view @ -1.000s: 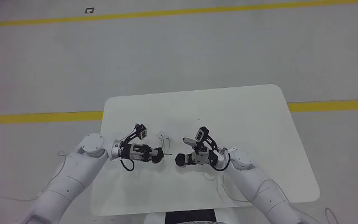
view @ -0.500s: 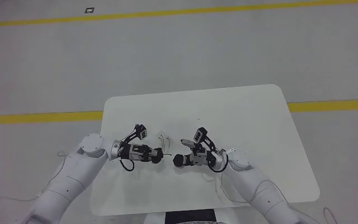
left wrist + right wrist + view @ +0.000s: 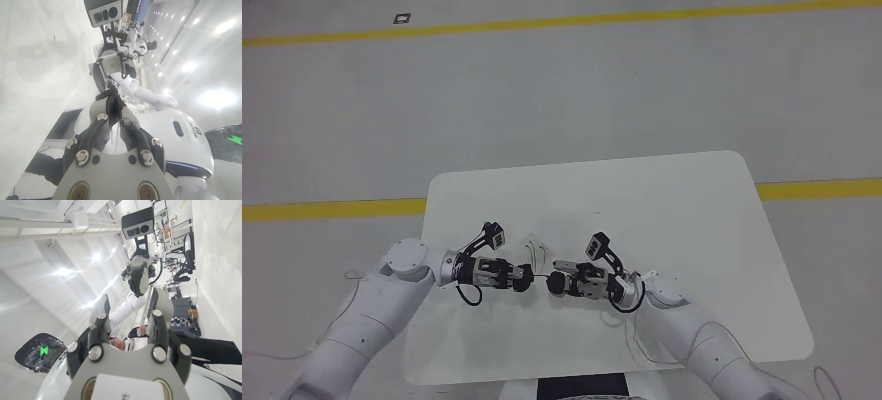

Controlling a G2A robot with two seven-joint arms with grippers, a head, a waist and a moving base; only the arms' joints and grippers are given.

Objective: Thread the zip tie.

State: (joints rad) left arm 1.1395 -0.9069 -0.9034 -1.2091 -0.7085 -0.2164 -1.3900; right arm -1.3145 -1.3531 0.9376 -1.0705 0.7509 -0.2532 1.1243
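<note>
My left gripper (image 3: 524,277) hangs above the table's front middle, shut on a thin black zip tie (image 3: 538,273) whose tip pokes out toward the other arm. In the left wrist view the tie's strands (image 3: 116,138) run back between the closed fingers (image 3: 98,108). My right gripper (image 3: 554,281) faces it tip to tip, a small gap away, and is open. Nothing sits between its spread fingers (image 3: 157,300) in the right wrist view, and the left gripper (image 3: 137,283) shows just beyond them.
The white table (image 3: 672,200) has rounded corners. A couple of thin dark zip ties (image 3: 532,245) lie on it just behind the two grippers. Grey floor with yellow lines surrounds the table.
The right gripper has moved left toward the left gripper, closing most of the gap. The left arm and its zip tie have stayed put.
</note>
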